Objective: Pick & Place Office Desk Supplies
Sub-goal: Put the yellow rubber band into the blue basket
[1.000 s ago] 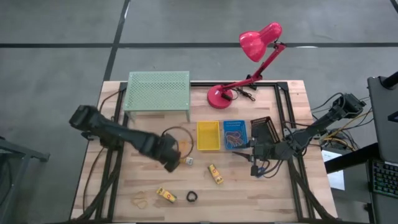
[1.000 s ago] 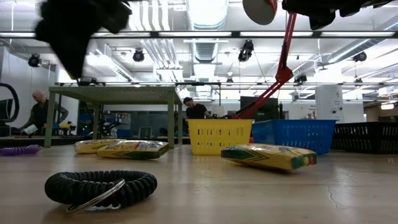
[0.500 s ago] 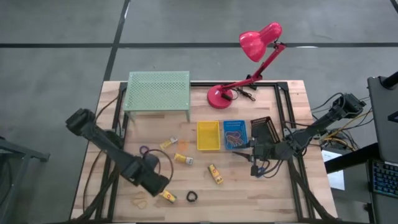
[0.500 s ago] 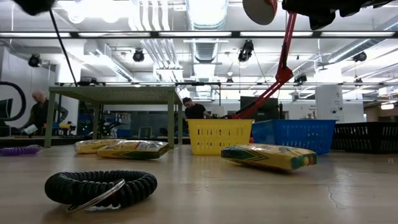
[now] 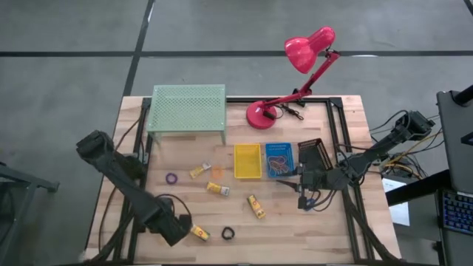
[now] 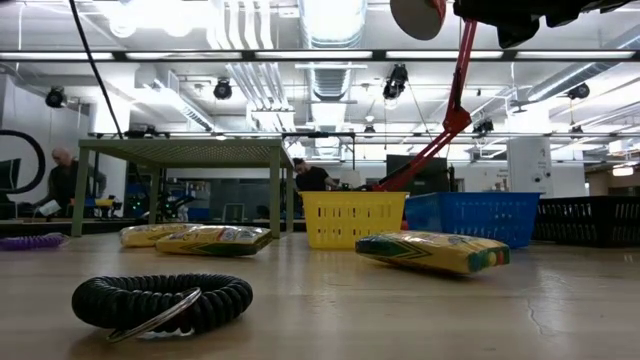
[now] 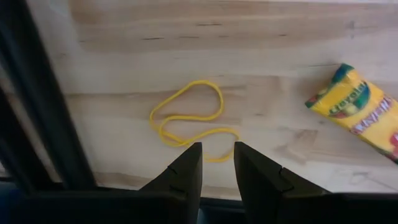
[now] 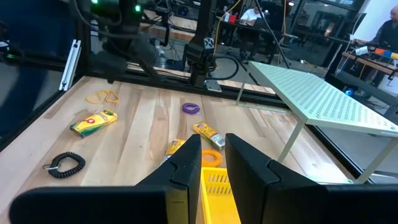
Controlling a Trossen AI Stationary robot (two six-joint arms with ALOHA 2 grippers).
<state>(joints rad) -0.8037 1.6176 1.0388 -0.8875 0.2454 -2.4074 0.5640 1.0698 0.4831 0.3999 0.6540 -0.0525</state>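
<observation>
My left gripper (image 5: 176, 229) (image 7: 217, 163) is open by a narrow gap and hovers at the table's near-left corner. It is just over a yellow rubber-band loop (image 7: 186, 118) lying flat on the wood, beside a yellow packet (image 7: 364, 112) (image 5: 198, 233). More yellow packets (image 5: 197, 171) (image 5: 217, 189) (image 5: 256, 207), a purple ring (image 5: 171, 178), an orange loop (image 5: 217, 171) and a black coil ring (image 5: 228, 234) (image 6: 160, 300) lie flat on the table. My right gripper (image 5: 301, 193) (image 8: 213, 158) waits, narrowly open, right of centre, by the near side of the bins.
A yellow bin (image 5: 247, 161), a blue bin (image 5: 279, 159) and a black bin (image 5: 314, 154) stand in a row right of centre. The green mesh shelf (image 5: 188, 108) and the pink lamp (image 5: 295, 74) stand at the far edge. A dark frame rail (image 7: 43, 106) runs beside the loop.
My left arm has swung from the middle of the table toward its near-left corner, leaving the low view. Its move has uncovered the purple ring, the orange loop and a packet, and it now covers the yellow loop in the high view. No object has moved.
</observation>
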